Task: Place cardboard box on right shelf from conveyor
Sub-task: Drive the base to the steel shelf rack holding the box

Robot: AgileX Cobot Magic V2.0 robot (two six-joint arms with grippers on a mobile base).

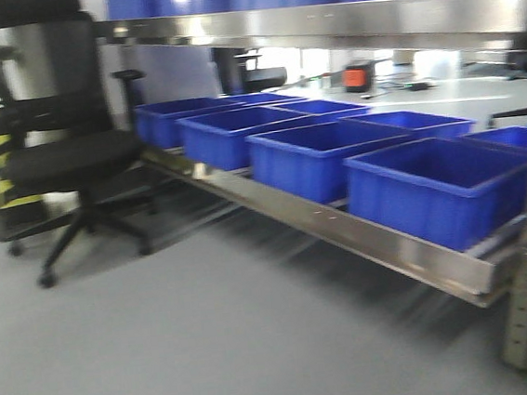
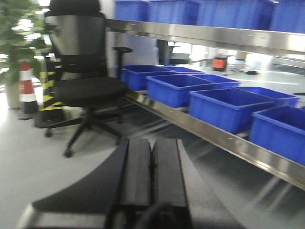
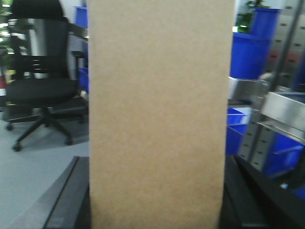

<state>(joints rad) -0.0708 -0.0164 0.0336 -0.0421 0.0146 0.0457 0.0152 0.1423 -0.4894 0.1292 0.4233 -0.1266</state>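
In the front view we see neither gripper nor the cardboard box. The left shelf runs across the view carrying a row of blue bins. Those we can look into appear empty. An office chair stands by the shelf's far end.

From the left wrist, the left gripper has its fingers pressed together with nothing between them. The bins lie ahead and to its right, the chair ahead and to its left.

From the right wrist, the right gripper clasps the cardboard box, which stands upright between its fingers and fills the view ahead. We judge it light and stiff-walled yet crushable, so a moderate squeeze across its sides suits it. Perforated uprights and more bins lie beyond, to this gripper's right.
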